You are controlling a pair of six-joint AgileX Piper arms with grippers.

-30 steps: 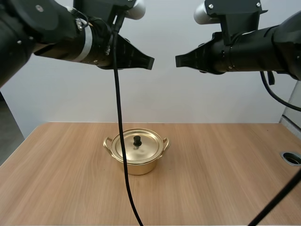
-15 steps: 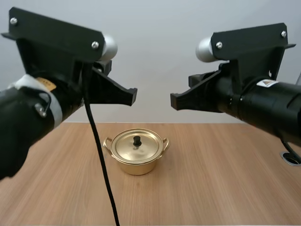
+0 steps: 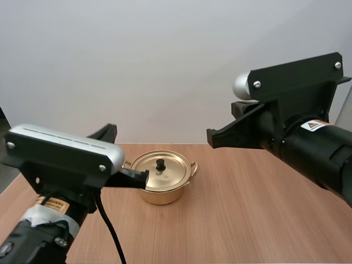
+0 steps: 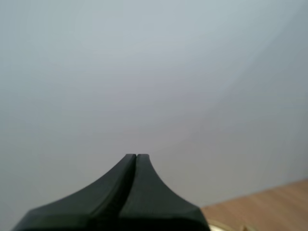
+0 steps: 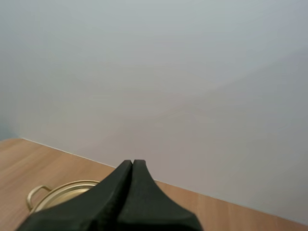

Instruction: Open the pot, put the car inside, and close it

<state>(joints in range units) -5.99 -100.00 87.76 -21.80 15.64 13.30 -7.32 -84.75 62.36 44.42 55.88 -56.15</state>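
A gold pot [image 3: 160, 182] stands on the wooden table [image 3: 247, 209] with its lid [image 3: 160, 170] on; the lid has a black knob [image 3: 160, 164]. My left gripper [image 3: 144, 176] is shut, its tip up and left of the pot in the high view. In the left wrist view the left gripper [image 4: 136, 156] is one dark wedge against the wall. My right gripper [image 3: 210, 137] is shut and hangs above the table to the right of the pot. In the right wrist view the right gripper [image 5: 132, 162] is a closed wedge with the pot [image 5: 57, 192] beyond it. I see no car.
A pale wall stands behind the table. The wooden top stretches bare to the right of the pot and in front of it.
My left arm has dropped a little and come closer to the camera. The right arm has shifted slightly right. The pot has not moved.
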